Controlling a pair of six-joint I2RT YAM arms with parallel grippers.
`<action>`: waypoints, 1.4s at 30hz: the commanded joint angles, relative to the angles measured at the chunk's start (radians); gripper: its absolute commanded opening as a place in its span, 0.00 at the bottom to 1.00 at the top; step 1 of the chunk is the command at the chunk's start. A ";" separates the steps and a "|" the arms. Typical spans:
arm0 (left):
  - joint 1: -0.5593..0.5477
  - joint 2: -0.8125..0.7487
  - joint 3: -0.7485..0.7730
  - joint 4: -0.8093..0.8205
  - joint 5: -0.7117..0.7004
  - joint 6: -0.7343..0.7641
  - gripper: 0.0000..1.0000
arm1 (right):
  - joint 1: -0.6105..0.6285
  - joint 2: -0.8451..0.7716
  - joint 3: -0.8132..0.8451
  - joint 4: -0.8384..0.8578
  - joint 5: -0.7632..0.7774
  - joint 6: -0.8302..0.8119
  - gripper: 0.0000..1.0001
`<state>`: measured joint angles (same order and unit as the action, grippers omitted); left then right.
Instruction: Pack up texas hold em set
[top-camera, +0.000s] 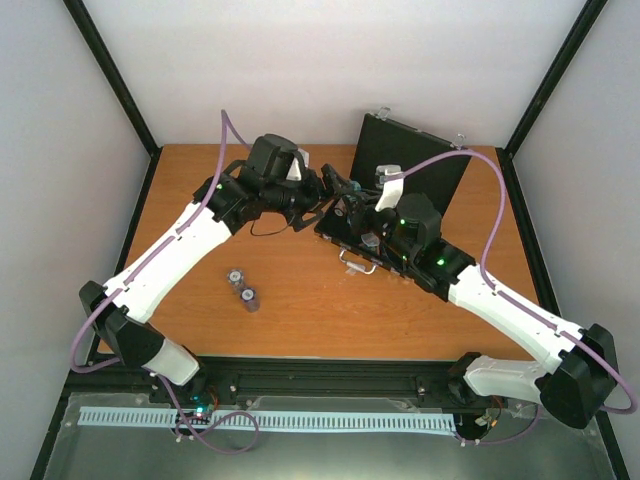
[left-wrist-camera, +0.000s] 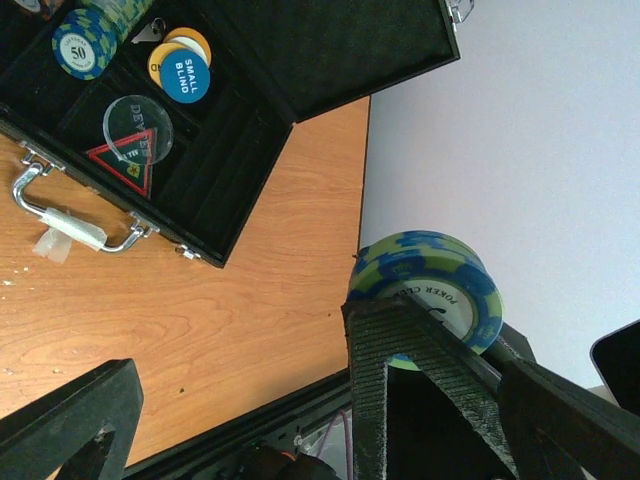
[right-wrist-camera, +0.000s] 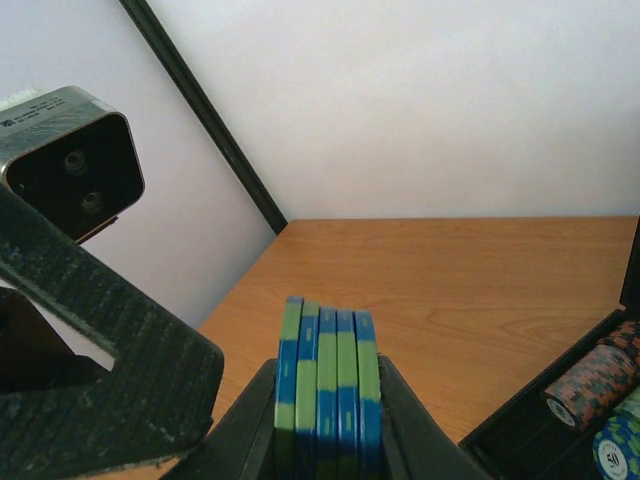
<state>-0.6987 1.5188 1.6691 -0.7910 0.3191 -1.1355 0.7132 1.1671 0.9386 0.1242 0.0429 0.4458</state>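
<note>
Right gripper (right-wrist-camera: 327, 375) is clamped on a blue-green chip stack (right-wrist-camera: 318, 345) of five, held edge-on above the table (top-camera: 300, 320) beside the black case (top-camera: 415, 160). Left gripper (top-camera: 338, 187) is spread wide with nothing in it (one finger sits right next to that stack). The case lies mid-table with its lid raised, the blue disc (left-wrist-camera: 185, 75), triangular token (left-wrist-camera: 125, 165) and more chips in its tray; two small loose stacks (top-camera: 242, 290) stand on the wood nearer the arms.
</note>
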 joint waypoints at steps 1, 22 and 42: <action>-0.004 -0.021 0.005 -0.054 -0.027 0.032 1.00 | -0.002 -0.018 0.051 -0.006 0.011 -0.035 0.03; 0.226 -0.268 -0.277 -0.104 -0.126 0.083 1.00 | -0.158 0.426 0.464 -0.703 -0.217 -0.506 0.03; 0.232 -0.300 -0.419 -0.094 -0.105 0.127 1.00 | -0.181 0.832 0.672 -0.880 -0.124 -0.664 0.03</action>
<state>-0.4732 1.2301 1.2499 -0.8837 0.2058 -1.0389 0.5457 1.9804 1.5703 -0.7307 -0.0975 -0.1917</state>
